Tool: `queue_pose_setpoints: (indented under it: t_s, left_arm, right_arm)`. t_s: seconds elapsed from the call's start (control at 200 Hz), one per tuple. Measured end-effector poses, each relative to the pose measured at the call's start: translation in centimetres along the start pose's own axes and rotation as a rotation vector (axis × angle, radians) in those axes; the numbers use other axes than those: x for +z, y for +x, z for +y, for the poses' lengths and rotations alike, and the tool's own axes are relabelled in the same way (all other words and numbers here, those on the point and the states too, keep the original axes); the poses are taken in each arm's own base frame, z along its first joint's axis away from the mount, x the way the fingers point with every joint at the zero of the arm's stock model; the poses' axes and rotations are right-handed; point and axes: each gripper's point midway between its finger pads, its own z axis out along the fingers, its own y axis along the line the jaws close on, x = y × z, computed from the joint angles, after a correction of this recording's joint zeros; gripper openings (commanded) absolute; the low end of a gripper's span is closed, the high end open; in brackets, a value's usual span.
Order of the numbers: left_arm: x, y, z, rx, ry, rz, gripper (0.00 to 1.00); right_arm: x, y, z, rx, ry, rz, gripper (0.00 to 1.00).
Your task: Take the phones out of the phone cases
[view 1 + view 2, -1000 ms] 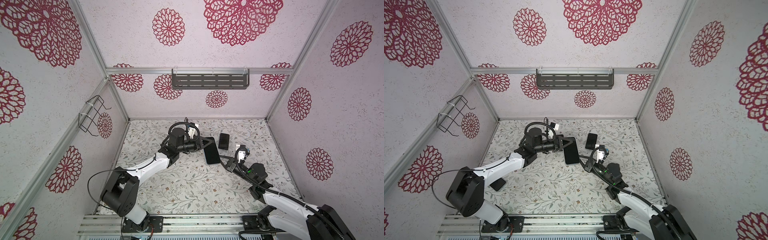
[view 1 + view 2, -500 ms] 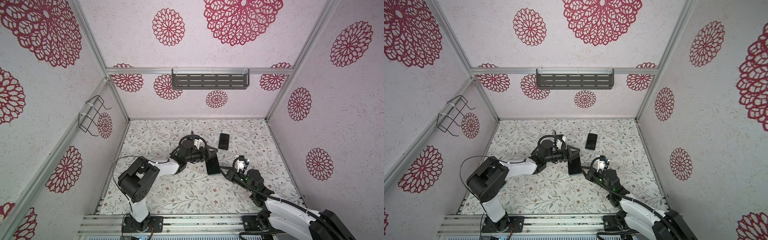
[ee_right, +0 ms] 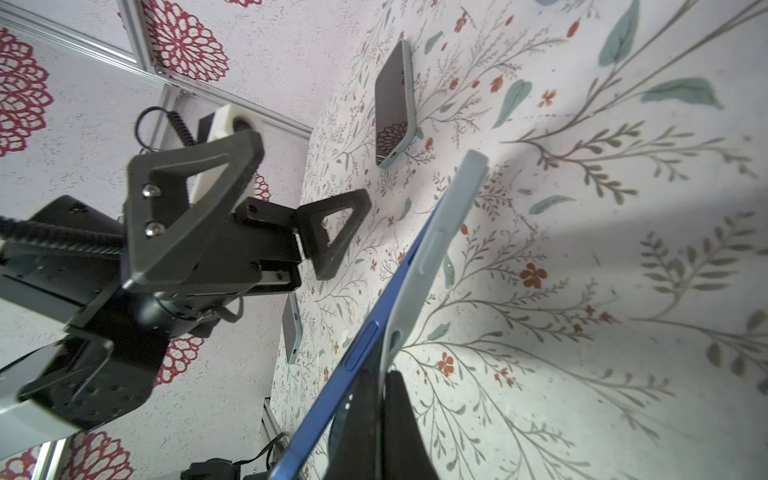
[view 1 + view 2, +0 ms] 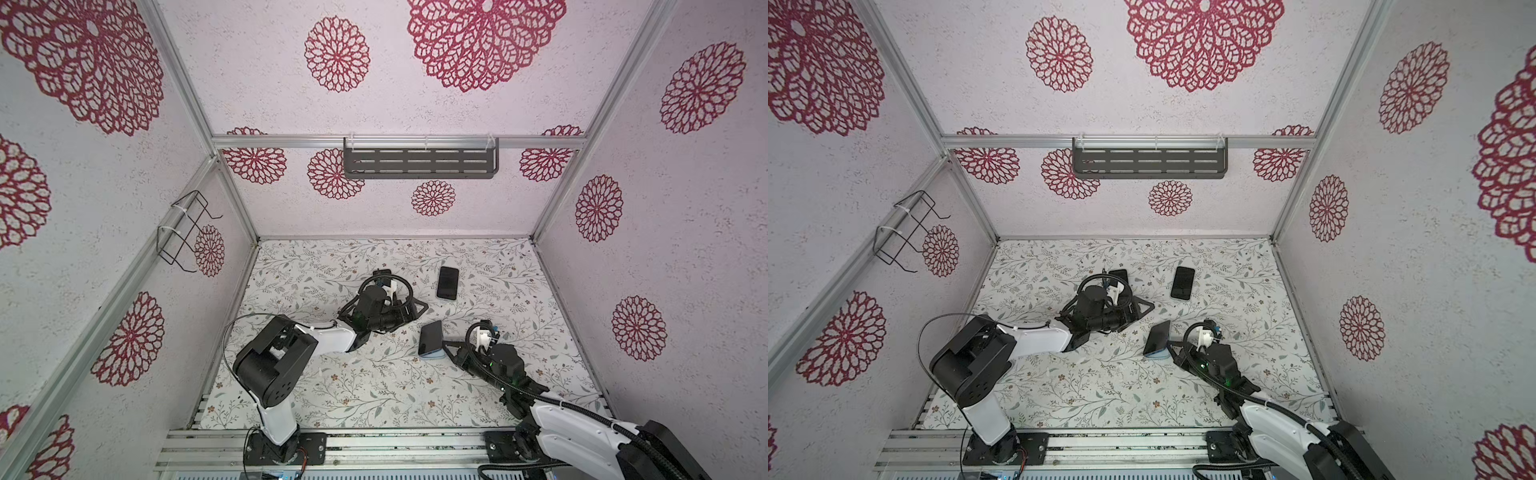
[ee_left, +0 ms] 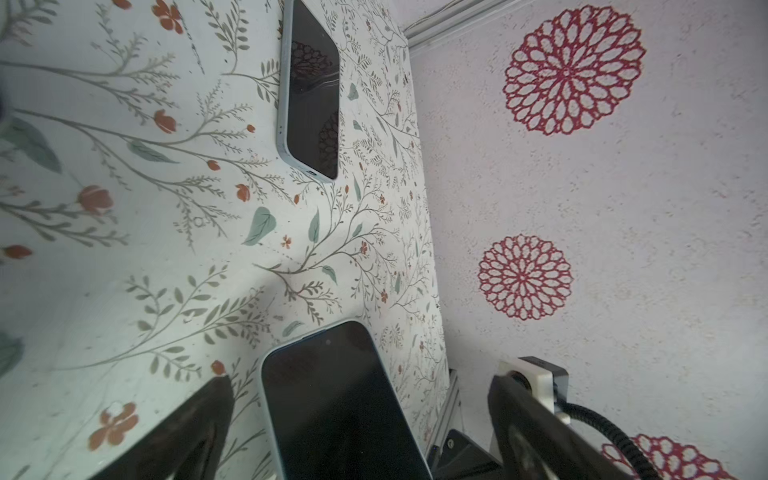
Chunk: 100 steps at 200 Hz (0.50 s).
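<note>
**Separating phone from phone case: item partly freed**

Item: phone [image 3: 359,353], blue-edged with a dark screen, standing tilted on its long edge just beside the right end effector [image 3: 382,386].

Phone case [image 3: 440,249]: pale blue. It is parted from the phone at the end nearest the right end effector and apparently seated at the far end.

Right end effector: clamped narrow on the case wall, with one finger [image 3: 361,424] seemingly wedged between wall and phone.

Left end effector [image 5: 361,386]: jaws wide and empty, near the right end effector with the phone between them, touching nothing.

Counter [image 4: 374,395]: floral. Whether the phone's lower edge rests on it cannot be told.

Step, as judged: peel half done.

Next move calls for the left end effector to close on the phone's bare blue edge, not the case, and draw it away while the right end effector anchors the case.
</note>
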Motion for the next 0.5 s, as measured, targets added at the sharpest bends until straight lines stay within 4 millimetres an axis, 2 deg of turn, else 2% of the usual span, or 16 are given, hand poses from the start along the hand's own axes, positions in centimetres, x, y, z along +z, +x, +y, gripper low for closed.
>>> queue_pose_setpoints:
  t_s: [0.085, 0.33, 0.42, 0.5]
  left_arm:
    - [-0.9, 0.3, -0.7, 0.073, -0.038, -0.005, 0.99]
    - [-3.0, 3.0, -5.9, 0.414, -0.071, 0.029, 1.0]
    - [-3.1, 4.7, -6.3, 0.529, -0.097, 0.073, 0.99]
    - [-3.1, 6.6, -5.7, 0.613, -0.125, 0.129, 0.98]
  right_arm:
    - [0.0, 0.1, -0.6, -0.003, 0.025, 0.003, 0.0]
    - [0.1, 0.3, -1.5, -0.006, 0.063, 0.006, 0.0]
    - [0.1, 0.5, -1.8, -0.005, 0.072, 0.012, 0.0]
    - [0.1, 0.5, -1.8, -0.004, 0.073, 0.013, 0.0]
